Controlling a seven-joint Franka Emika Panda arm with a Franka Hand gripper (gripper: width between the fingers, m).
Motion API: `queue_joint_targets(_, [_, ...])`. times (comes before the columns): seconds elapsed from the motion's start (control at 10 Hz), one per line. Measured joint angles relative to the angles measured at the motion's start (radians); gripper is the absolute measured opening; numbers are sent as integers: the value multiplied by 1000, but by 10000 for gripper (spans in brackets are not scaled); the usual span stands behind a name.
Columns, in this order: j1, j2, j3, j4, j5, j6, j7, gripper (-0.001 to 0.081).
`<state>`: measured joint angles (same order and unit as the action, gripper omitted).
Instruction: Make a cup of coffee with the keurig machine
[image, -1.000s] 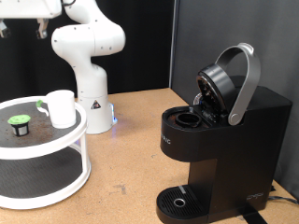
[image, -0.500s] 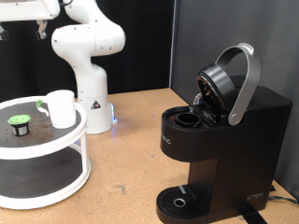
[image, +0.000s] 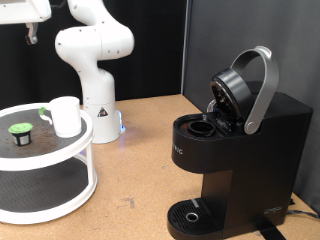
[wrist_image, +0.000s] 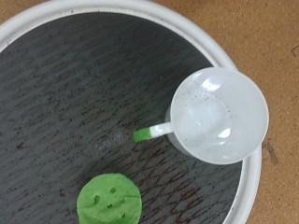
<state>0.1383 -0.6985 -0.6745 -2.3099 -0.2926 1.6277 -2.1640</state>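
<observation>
The small white cup (image: 66, 115) stands on the top tier of a white round two-tier stand (image: 85, 140) at the exterior view's left. The wrist view looks straight down into the empty cup (wrist_image: 218, 115). My gripper (image: 12, 36) hangs high above the stand at the top left edge; only one finger (image: 28, 37) shows, and it holds nothing. The black keurig machine (image: 240, 150) stands at the right with its grey-handled lid (image: 250, 85) raised. Its pod chamber (image: 203, 127) is open and looks empty.
A dark pod with a green top (image: 19, 130) sits on the stand beside the cup, and it also shows in the wrist view (wrist_image: 107, 203). The cup's small handle is green and white. The white arm base (image: 95, 60) stands behind the stand.
My gripper has shifted left along the top edge of the exterior view, so only one finger shows now. The cup, pod and machine have not moved.
</observation>
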Motion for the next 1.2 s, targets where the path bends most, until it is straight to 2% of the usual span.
queue_joint_targets(0.4, [2, 39, -17, -13, -11, 5, -14, 807])
queue_joint_targets(0.5, [5, 61, -28, -23, -11, 25, -16, 807])
queue_joint_targets(0.9, [4, 153, -62, -110, -55, 241, 7, 807])
queue_joint_targets(1.2, [4, 149, -67, -112, -37, 238, -1, 807])
